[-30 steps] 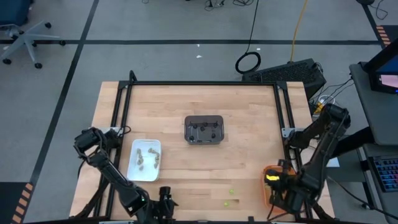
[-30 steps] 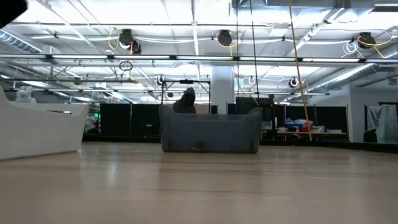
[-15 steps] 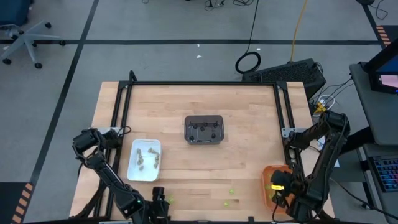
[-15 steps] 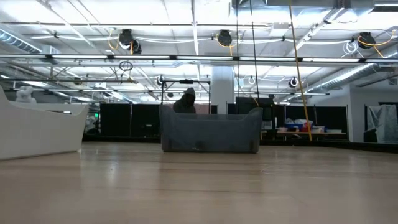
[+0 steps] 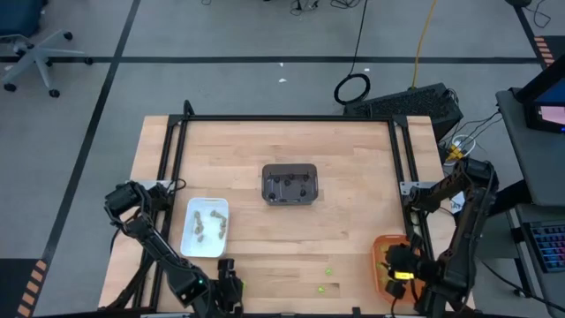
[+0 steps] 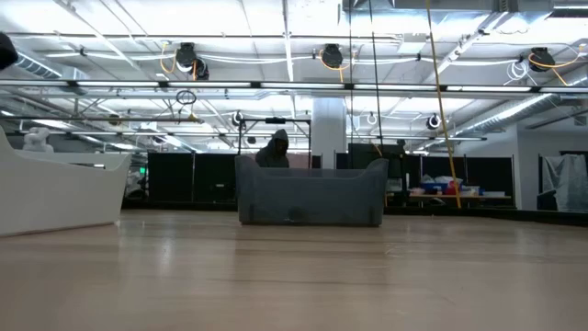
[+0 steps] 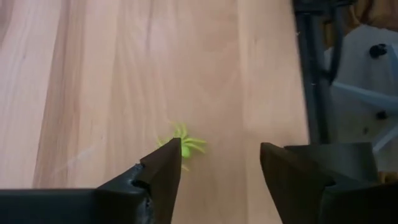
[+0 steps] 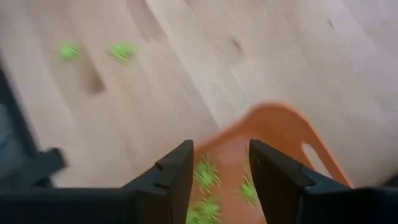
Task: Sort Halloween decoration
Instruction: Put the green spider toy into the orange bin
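The Halloween decoration is spread over several places: pale tan pieces (image 5: 205, 223) lie in the white tray (image 5: 187, 243), dark pieces (image 5: 289, 185) lie in the dark grey tray (image 5: 289, 168) at the middle of the counter (image 5: 353, 177), and lime-green pieces (image 8: 206, 175) lie in the orange tray (image 8: 283, 127) at the near right corner. Two green spiders (image 5: 324, 280) are loose on the wood between the two arms, and one more green spider (image 7: 185, 144) lies just in front of the left claw (image 7: 217, 165). This left claw is at the near edge of the counter, low over the wood, with its jaws spread wide and holding nothing; one fingertip (image 7: 166, 158) is almost over the spider. The right claw (image 8: 219, 165) hangs above the orange tray with a clear gap between its jaws and nothing between them, so I judge it is released over the tray. The risk now is at the left claw: the spider is not centred between the jaws, so if the claw goes down as it is, one finger may press on the spider or push it away, and the jaws may close on nothing. The spider is small and light, so it may also slide toward the counter edge.
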Controlling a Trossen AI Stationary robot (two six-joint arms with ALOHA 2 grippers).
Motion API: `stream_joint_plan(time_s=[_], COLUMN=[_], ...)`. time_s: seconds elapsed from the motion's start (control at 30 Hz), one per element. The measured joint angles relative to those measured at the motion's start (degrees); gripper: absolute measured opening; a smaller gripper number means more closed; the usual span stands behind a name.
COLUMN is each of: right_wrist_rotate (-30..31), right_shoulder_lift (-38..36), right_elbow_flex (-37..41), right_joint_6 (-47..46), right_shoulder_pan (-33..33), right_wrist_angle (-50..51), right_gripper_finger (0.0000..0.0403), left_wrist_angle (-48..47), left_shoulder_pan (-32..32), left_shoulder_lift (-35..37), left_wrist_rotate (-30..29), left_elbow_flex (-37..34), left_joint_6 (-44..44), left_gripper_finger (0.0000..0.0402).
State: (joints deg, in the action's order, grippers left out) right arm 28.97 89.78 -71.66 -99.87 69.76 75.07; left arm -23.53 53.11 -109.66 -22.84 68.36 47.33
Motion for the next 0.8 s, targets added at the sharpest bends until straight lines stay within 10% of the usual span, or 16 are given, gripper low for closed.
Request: stream_joint_plan(time_s=[0.5, 0.8], right_wrist_rotate=[24.83, 28.26], right_shoulder_lift=[0.17, 0.17], right_elbow_flex=[-2.06, -2.06], right_joint_6=[24.39, 35.79], right_shoulder_pan=[1.09, 1.06], right_wrist_angle=[-15.84, -25.86], right_gripper_finger=[0.0139, 0.0139], left_wrist_angle=[0.22, 0.74], left_shoulder_pan=[-0.9, -2.3], left_shoulder_lift=[-1.04, -3.19], left_wrist_rotate=[-0.69, 0.79], left_elbow_flex=[-2.47, -2.21], left_joint_6=[4.95, 6.23], left_gripper_finger=[0.0161, 0.0113])
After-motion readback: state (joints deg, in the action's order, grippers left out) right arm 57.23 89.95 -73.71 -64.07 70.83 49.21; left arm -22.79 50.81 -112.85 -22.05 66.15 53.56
